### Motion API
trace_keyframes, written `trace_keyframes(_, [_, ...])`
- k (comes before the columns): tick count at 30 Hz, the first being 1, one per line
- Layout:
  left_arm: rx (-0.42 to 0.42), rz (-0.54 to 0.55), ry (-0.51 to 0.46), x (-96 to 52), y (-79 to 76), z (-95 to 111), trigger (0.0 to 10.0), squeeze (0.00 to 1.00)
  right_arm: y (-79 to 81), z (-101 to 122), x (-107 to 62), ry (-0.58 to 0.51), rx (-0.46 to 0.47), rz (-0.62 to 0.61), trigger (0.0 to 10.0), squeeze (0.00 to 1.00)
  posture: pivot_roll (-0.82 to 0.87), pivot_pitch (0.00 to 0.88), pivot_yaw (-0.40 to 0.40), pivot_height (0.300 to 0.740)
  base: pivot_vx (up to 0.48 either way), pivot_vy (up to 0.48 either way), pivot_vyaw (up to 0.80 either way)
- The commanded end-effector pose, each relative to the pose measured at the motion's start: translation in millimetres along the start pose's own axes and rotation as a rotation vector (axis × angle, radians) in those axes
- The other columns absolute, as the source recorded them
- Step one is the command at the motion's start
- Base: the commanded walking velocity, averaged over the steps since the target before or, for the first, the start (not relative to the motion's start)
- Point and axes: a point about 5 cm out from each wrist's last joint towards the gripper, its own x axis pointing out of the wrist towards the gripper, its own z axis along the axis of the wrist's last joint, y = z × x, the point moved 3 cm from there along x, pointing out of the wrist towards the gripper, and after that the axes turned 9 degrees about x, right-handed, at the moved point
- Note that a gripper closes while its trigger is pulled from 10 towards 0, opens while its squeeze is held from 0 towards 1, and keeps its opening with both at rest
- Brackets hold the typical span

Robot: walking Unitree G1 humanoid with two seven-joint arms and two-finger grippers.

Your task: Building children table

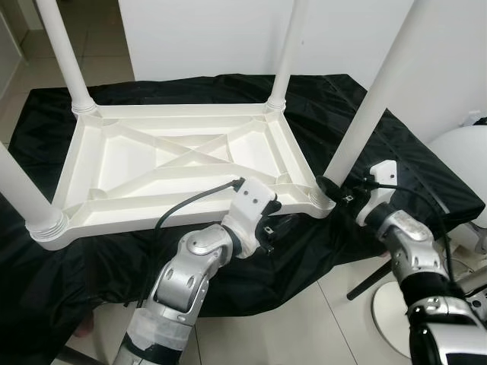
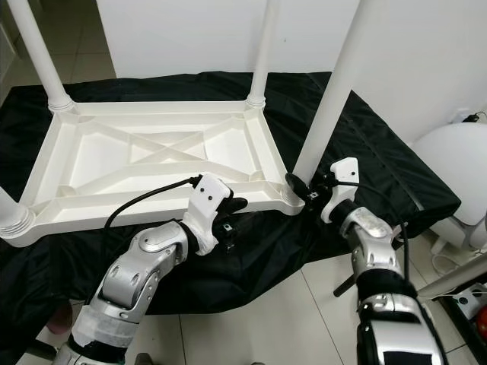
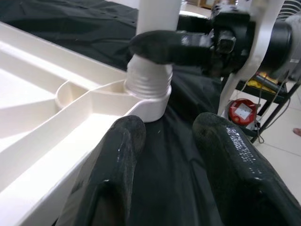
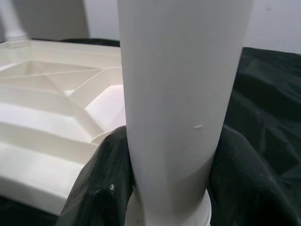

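Observation:
The white plastic tabletop point(image 1: 175, 163) lies upside down on a black cloth. A white leg stands up from each corner. My right gripper point(image 1: 329, 186) is shut on the near-right leg point(image 1: 373, 106) just above its threaded base point(image 3: 149, 84). In the right wrist view both black fingers point(image 4: 103, 179) press against the sides of the leg point(image 4: 174, 94). My left gripper point(image 1: 278, 224) hovers open over the cloth at the tabletop's front edge, a short way left of that corner. Its fingers point(image 3: 117, 155) hold nothing.
The black cloth point(image 1: 380, 144) covers a low surface and hangs over the front. The other legs rise at far left point(image 1: 65, 53), far right point(image 1: 285, 53) and near left point(image 1: 19, 186). A white rounded seat point(image 1: 464, 160) stands at the right on the tiled floor point(image 1: 304, 327).

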Motion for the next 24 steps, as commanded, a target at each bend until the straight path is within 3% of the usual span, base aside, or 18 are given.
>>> trace_keyframes(1, [0.005,0.049,0.022,1.4,5.0,-3,10.0,0.0,5.9,-14,-0.3,0.045,0.025,-0.028,10.0,0.0,-0.03,0.071,-0.054,0.74,0.0,0.0,0.0])
trace_keyframes(5, [-0.042,0.111,0.005,-2.0,20.5,2,10.0,0.0,10.1,-9,0.7,-0.01,0.066,-0.15,10.0,0.0,-0.03,0.072,-0.044,0.74,0.0,0.0,0.0])
trace_keyframes(9, [-0.008,0.167,0.027,-4.8,33.4,-3,10.0,0.0,6.8,-13,-6.3,-0.053,0.16,-0.48,10.0,0.0,-0.05,0.077,-0.027,0.74,0.0,0.0,0.0])
trace_keyframes(11, [-0.002,0.172,0.027,-4.9,34.4,-3,10.0,0.0,6.9,-14,-8.1,-0.056,0.178,-0.522,10.0,0.0,-0.05,0.077,-0.027,0.74,0.0,0.0,0.0])
trace_keyframes(13, [0.004,0.183,0.025,-4.1,38.6,-2,10.0,0.0,8.8,-18,-16.2,-0.058,0.202,-0.676,10.0,0.0,-0.05,0.077,-0.027,0.74,0.0,0.0,0.0])
trace_keyframes(14, [0.004,0.183,0.025,-4.1,38.6,-2,10.0,0.0,8.8,-18,-16.2,-0.058,0.202,-0.676,10.0,0.0,-0.05,0.077,-0.027,0.74,0.0,0.0,0.0])
trace_keyframes(16, [0.007,0.19,0.025,-3.1,42.6,0,10.0,0.0,16.4,-21,-21.3,-0.063,0.213,-0.787,10.0,0.0,-0.06,0.079,-0.012,0.74,0.0,0.0,0.0])
trace_keyframes(21, [0.007,0.196,0.026,-1.3,46.4,0,10.0,0.0,30.3,-23,-19.6,-0.08,0.246,-0.854,10.0,0.0,-0.07,0.079,-0.008,0.74,0.0,0.0,0.0])
trace_keyframes(24, [-0.001,0.209,0.015,1.6,48.2,3,10.0,0.0,48.0,-13,-6.4,-0.098,0.25,-0.768,10.0,0.0,-0.07,0.082,-0.002,0.74,0.0,0.0,0.0])
